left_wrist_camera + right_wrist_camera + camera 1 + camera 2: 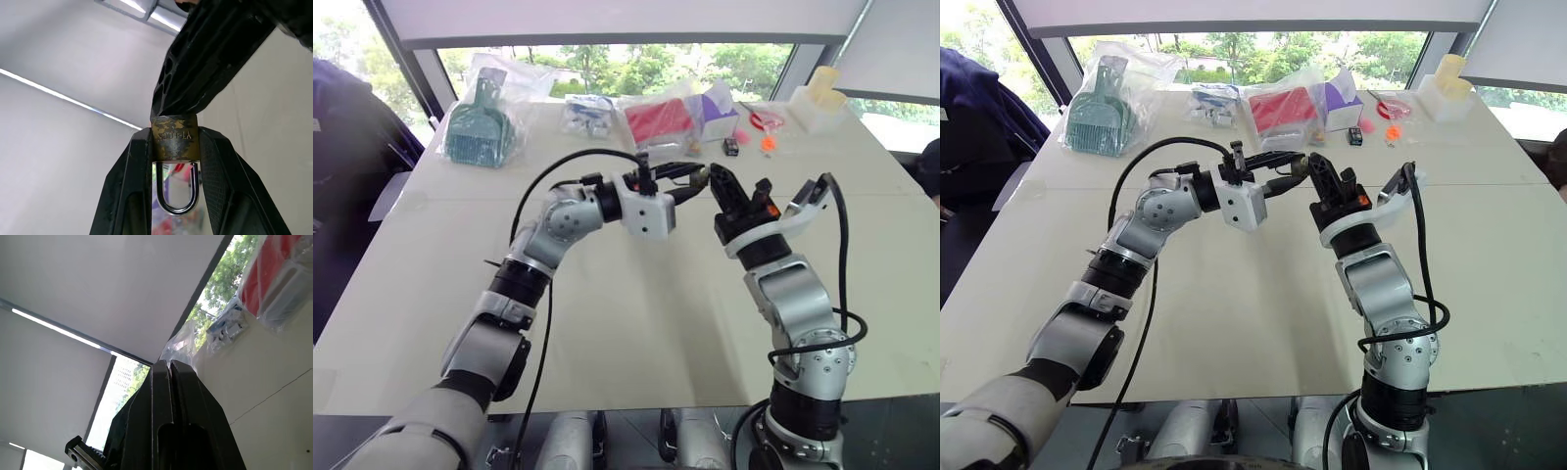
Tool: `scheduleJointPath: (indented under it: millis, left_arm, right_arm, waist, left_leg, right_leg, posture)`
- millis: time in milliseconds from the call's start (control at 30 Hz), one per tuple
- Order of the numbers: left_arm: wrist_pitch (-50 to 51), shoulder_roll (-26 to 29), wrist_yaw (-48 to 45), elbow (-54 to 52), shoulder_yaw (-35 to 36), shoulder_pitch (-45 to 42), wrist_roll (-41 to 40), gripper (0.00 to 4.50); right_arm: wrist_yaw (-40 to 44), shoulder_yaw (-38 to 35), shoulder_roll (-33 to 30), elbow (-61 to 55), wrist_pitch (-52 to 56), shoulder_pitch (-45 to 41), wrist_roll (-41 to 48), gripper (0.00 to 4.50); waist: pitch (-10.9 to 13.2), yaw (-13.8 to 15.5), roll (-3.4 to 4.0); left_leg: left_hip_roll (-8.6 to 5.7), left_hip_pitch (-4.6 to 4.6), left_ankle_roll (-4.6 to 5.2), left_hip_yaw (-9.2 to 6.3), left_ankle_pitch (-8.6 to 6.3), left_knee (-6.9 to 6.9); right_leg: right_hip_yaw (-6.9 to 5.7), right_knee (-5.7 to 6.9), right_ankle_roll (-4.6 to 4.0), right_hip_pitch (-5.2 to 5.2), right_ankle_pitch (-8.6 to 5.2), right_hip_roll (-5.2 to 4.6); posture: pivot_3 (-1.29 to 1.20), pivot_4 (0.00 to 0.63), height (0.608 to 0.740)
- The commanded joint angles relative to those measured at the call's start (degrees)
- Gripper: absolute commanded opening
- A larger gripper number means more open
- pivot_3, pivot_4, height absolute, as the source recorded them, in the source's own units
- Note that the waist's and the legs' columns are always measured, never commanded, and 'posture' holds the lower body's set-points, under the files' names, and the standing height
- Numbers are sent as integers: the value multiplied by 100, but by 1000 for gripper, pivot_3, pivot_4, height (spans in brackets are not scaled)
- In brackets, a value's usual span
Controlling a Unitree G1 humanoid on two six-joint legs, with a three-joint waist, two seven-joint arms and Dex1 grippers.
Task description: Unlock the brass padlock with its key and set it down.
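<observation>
Brass padlock (175,138) clamped, bagged clutter (658,119) behind

Tarnished yellowish-brass padlock (174,138) with silvery shackle, between black fingers (222,176). Off-white table (636,323). At 11 o'clock, a teal brush (476,125) in clear plastic; at 12 o'clock, a red packet (659,119).

You've got open table (636,333) beneath and in front of both arms, plenty of room to lower either one. All the clutter sits along the far edge: the bagged green brush (480,125) on your left, the small clear bag (589,115), the red packet (661,121) and purple box (717,110) in the middle, small black and orange trinkets (749,144), then the white holder (818,103) far right. Mid-air, your left pincer (697,179) and right pincer (720,186) nearly meet, tips crowding each other.
</observation>
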Motion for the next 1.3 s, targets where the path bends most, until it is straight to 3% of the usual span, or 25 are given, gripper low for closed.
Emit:
scheduleJointPath:
  millis: [33, 133, 233, 433, 667, 1100, 1200, 1300]
  left_arm:
    - [-589, 64, 628, -146, 51, -362, 91, 780]
    - [-627, 91, 279, 190, -95, -445, -291, 780]
    - [-184, 59, -972, 563, -232, -566, -1408, 780]
    - [375, 56, -2519, 985, -150, -903, -2572, 780]
    - [740, -24, -3377, 814, -109, -996, -3155, 780]
    - [961, -16, -3510, 229, -101, -713, -3211, 780]
    - [995, 2, -3503, 142, -100, -662, -3203, 780]
    - [938, 19, -3488, 135, -115, -653, -3158, 780]
  right_arm:
    - [-369, -225, 73, 186, -255, 27, 28, 32]
    - [-179, -208, -98, 82, -222, 12, -130, 32]
    - [493, -207, -682, -172, 10, 126, -400, 805]
    - [2068, -356, -2128, -367, 577, 716, -454, 3879]
    - [2937, -352, -2620, -226, 856, 813, -356, 3879]
    - [3301, -126, -2390, 121, 934, 631, -658, 3879]
    - [3301, -131, -2300, 149, 924, 606, -661, 3064]
    - [3316, -141, -2237, 171, 939, 576, -659, 1474]
  waist:
    - [0, 4, 0]
    - [0, 4, 1]
    - [0, 2, 1]
    - [3, -3, 5]
    - [4, 0, 6]
    - [4, 9, 6]
    - [5, 7, 6]
    - [5, 8, 6]
  left_leg:
    - [0, 0, 0, 0, 0, 0]
    - [0, 0, 0, 1, 0, 0]
    - [0, -1, 0, 2, 0, 0]
    - [1, -1, 1, 5, -1, -1]
    - [4, 1, 1, 3, 0, 0]
    - [2, 0, 1, 1, 0, 1]
    - [2, -1, 1, 1, 0, 1]
    - [2, -1, 1, 1, 0, 1]
  right_leg:
    - [0, 0, 0, 0, 0, 0]
    - [0, 0, 0, 0, 0, 0]
    - [0, -1, -1, 0, -1, 0]
    - [1, -8, -14, -1, -10, -1]
    - [1, -6, -12, -1, -9, 1]
    - [1, -7, -10, 0, -7, 0]
    - [1, -7, -10, 0, -7, 0]
    - [1, -7, -2, 0, -2, 0]
  posture:
    - [0, 150, 735]
    - [0, 150, 735]
    - [0, 150, 735]
    - [0, 150, 735]
    - [0, 150, 735]
    - [0, 150, 735]
    - [0, 150, 735]
    - [0, 150, 735]
